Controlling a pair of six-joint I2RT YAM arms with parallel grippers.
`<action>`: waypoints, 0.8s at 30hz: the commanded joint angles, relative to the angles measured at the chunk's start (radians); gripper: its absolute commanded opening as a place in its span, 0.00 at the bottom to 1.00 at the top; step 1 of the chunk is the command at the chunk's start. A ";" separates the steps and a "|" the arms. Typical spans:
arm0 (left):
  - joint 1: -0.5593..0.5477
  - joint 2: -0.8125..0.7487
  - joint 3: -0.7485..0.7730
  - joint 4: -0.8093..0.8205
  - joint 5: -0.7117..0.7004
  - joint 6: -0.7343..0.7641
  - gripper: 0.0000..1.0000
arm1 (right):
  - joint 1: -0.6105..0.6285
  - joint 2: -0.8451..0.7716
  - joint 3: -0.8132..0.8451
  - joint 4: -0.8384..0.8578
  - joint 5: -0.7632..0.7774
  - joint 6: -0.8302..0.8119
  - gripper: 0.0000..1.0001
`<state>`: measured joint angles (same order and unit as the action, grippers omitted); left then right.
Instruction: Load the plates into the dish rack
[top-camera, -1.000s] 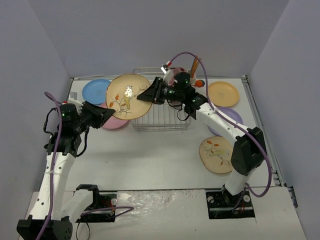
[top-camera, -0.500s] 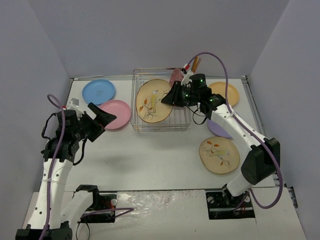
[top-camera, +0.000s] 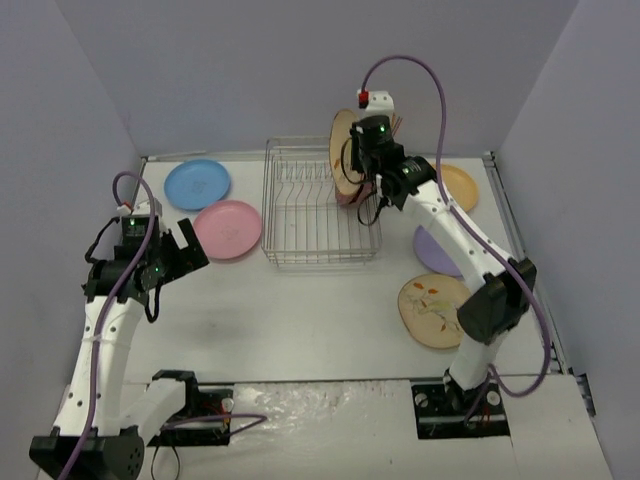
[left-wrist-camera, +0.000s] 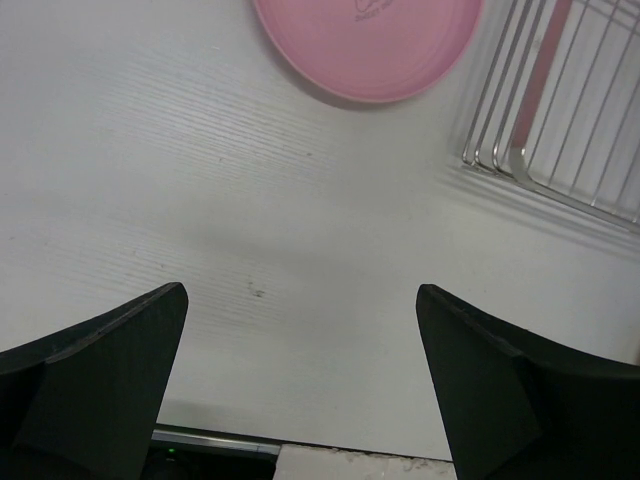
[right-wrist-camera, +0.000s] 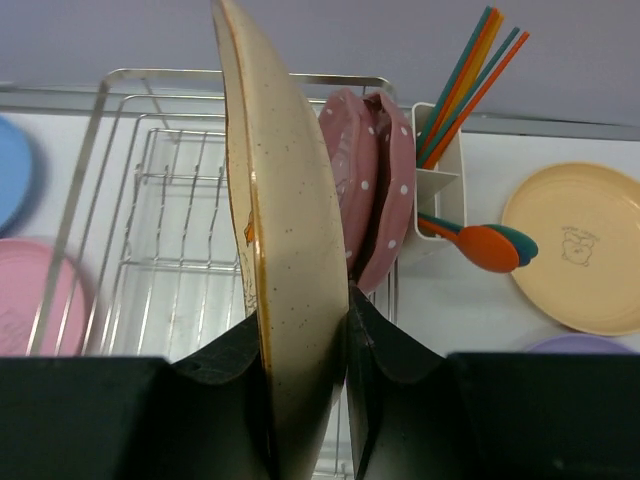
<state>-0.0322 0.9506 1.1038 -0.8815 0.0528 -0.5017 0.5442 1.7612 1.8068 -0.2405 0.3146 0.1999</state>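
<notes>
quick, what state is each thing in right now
left claw: open, empty
right claw: shut on held beige plate
held beige plate: upright, at rack's right end
dish rack: holds two dotted plates
dotted pink plates: upright in rack
pink plate: flat on table
blue plate: flat on table
yellow plate: flat on table
lavender plate: flat, partly behind arm
other beige plate: flat on table

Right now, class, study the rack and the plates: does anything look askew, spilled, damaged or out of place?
Nothing stands out. The right gripper holds a beige plate on edge at the dish rack, beside two dotted pink plates standing in it. The blue plate and pink plate lie flat on the table, unbroken.
</notes>
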 joint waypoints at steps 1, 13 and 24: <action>0.003 0.010 -0.023 0.052 -0.040 0.084 0.97 | 0.028 0.116 0.183 0.184 0.281 -0.082 0.00; 0.003 0.005 -0.156 0.134 -0.044 0.103 0.97 | 0.033 0.331 0.318 0.276 0.385 -0.114 0.00; 0.003 -0.003 -0.208 0.219 -0.065 0.092 0.97 | 0.037 0.430 0.281 0.279 0.406 -0.030 0.00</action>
<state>-0.0326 0.9589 0.8631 -0.7357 0.0203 -0.4198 0.5765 2.1973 2.0369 -0.1103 0.6244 0.1214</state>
